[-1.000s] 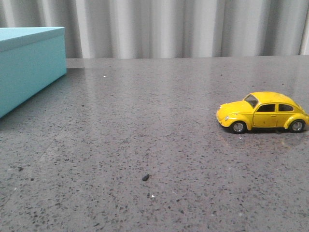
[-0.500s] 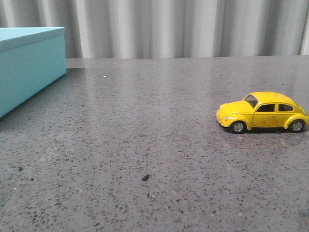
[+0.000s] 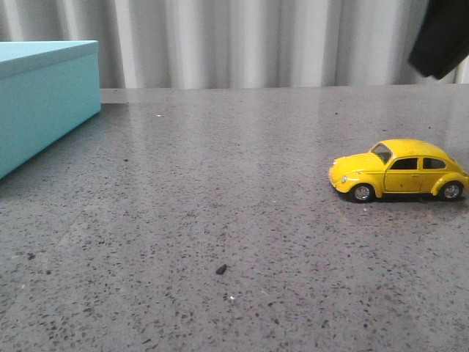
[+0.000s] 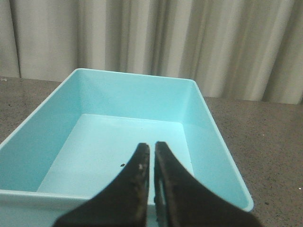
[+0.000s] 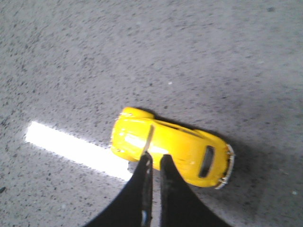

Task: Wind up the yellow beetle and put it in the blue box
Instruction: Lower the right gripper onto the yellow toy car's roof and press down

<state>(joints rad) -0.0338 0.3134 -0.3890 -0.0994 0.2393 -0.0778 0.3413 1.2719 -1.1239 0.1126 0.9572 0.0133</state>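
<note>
The yellow beetle [image 3: 399,170] stands on its wheels at the right of the table, nose pointing left. In the right wrist view the yellow beetle [image 5: 184,151] lies below my right gripper [image 5: 155,160], whose fingers are shut with nothing between them, apart from the car. A dark part of the right arm [image 3: 442,37] hangs high above the car at the top right. The blue box [image 3: 44,117] sits at the far left. My left gripper [image 4: 152,147] hovers shut over the open blue box [image 4: 137,97], which holds only a tiny dark speck.
The table is dark speckled stone with a small black crumb [image 3: 220,269] near its front middle. A grey pleated curtain [image 3: 242,44] closes off the back. A bright strip of reflected light [image 5: 71,149] lies on the table beside the car.
A dark part of the right arm has come into the front view at the top right, above the car. The beetle and the box have not moved.
</note>
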